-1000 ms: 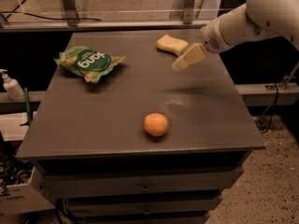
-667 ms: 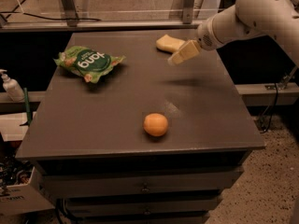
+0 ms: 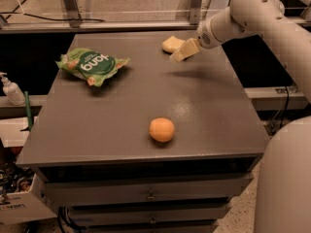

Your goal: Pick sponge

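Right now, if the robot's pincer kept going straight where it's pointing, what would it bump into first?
Probably the sponge. The pincer hangs over the far side of the table, aimed left and downward, right beside it. Depth is unclear, so it might hit the table first.

A dark grey cabinet top [image 3: 121, 110] is set over shallow drawers [image 3: 150, 194] with small metal pulls. Behind it, a metal rail [image 3: 97, 25] and two uprights [image 3: 70, 1] are seen. A pump bottle [image 3: 10, 89] is stood at the left. The gripper [image 3: 183, 51] is held over the top's far right part.
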You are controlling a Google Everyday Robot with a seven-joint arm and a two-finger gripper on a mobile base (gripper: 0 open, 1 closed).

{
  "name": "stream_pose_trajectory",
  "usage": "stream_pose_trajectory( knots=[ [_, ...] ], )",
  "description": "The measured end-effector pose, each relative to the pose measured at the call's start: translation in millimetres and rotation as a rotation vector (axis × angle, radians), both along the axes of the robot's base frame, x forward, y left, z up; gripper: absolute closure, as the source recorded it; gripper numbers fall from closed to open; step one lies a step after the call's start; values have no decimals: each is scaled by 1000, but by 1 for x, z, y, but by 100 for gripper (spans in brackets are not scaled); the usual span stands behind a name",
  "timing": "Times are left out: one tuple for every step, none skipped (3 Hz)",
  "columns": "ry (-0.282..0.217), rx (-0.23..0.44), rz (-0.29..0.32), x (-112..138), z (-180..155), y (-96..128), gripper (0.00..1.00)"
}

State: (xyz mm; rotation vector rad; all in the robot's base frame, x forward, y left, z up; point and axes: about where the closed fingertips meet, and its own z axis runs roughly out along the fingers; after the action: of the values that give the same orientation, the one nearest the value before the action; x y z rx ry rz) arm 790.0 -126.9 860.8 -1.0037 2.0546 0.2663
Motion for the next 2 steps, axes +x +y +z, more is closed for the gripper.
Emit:
stream_pose_trajectory(
  knots=[
    [20, 7, -9, 19, -15, 1, 0],
    [47, 22, -20, 29, -33, -2, 0]
  ],
)
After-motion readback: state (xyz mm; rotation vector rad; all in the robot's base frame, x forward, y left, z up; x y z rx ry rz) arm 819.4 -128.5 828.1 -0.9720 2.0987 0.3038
